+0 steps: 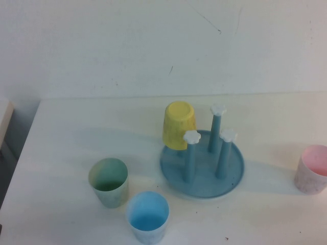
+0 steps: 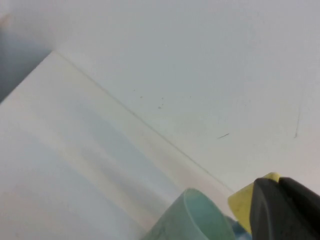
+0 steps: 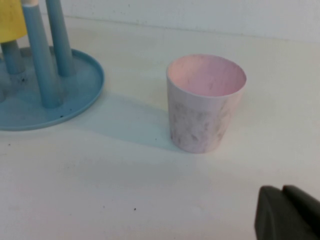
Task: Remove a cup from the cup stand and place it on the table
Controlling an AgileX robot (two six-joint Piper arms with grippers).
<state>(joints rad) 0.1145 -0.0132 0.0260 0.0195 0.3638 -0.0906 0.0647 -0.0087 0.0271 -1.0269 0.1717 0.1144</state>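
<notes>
The yellow cup (image 1: 179, 125) sits upside down on the back left peg of the blue cup stand (image 1: 204, 186), which stands mid-table on the white table (image 1: 76, 132). Three other pegs with white flower caps are bare. Neither gripper shows in the high view. In the left wrist view my left gripper (image 2: 279, 182) is shut and empty, well above the table, with the yellow cup (image 2: 242, 202) beyond it. In the right wrist view my right gripper (image 3: 282, 190) is shut and empty, with the stand (image 3: 75, 95) and the yellow cup (image 3: 10, 22) at the left edge.
A pale green cup (image 1: 108, 182) and a blue cup (image 1: 147, 217) stand upright in front and to the left of the stand. A pink cup (image 1: 311, 168) stands upright at the right edge, close to my right gripper (image 3: 205, 102). A white wall backs the table.
</notes>
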